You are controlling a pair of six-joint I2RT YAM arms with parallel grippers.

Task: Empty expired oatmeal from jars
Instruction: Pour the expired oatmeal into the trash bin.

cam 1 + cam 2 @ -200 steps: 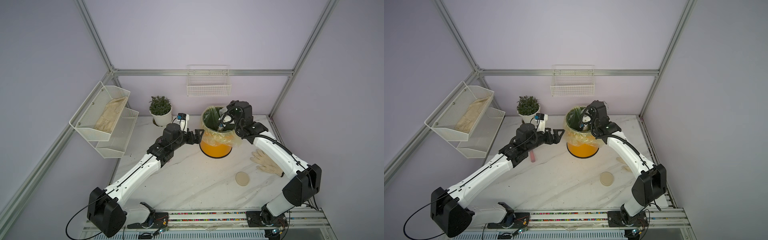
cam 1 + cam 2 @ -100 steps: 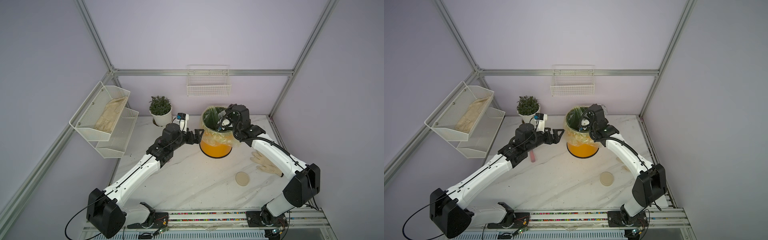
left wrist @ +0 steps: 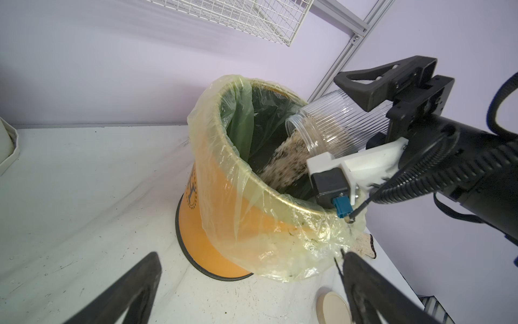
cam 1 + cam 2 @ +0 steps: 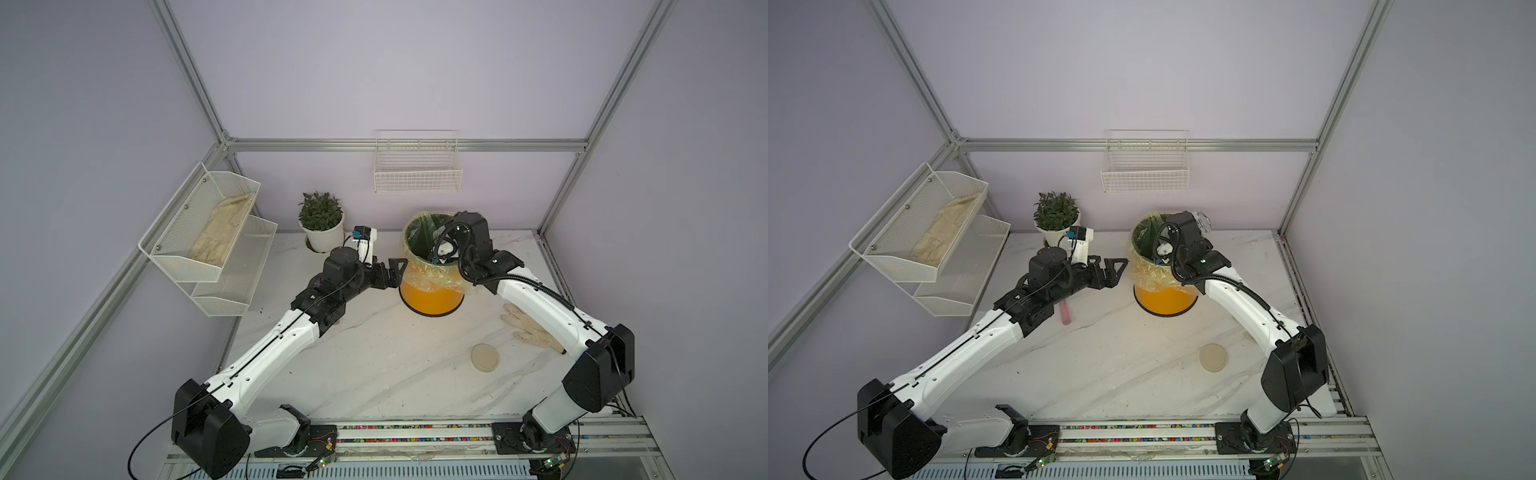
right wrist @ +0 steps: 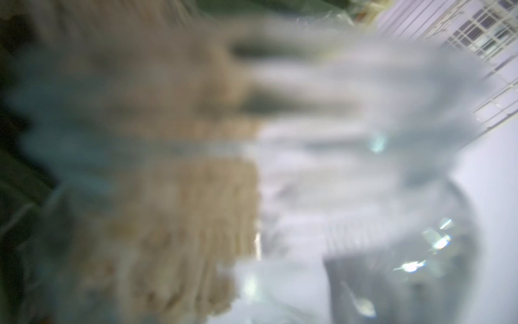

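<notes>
jar (image 3: 330, 123) tilted over the orange bin (image 3: 224, 224), oatmeal (image 3: 286, 162) streaming out.
right gripper (image 3: 372, 117) clasps the jar mouth-down above the lined orange bin so the oatmeal lands inside; left gripper (image 3: 249, 256) hangs spread and empty beside the bin; the lid (image 4: 484, 357) lies apart on the table (image 4: 374, 365).

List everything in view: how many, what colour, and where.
bin: 1, orange, yellow-green liner, back of table
jar: 1, clear ribbed, tilted over bin
oatmeal: 1 stream, beige, pouring into bin
lid: 1, beige, on table near right arm
loose glove: 1, cream, on table under right arm
rack: 1, white, two-tier, side wall, cream gloves in upper tier
potted plant: 1, green, white pot, back of table
wire basket: 1, white, back wall
pink object: 1, on table under left arm
left tool: 1, black, open beside bin
right tool: 1, black, shut on jar
</notes>
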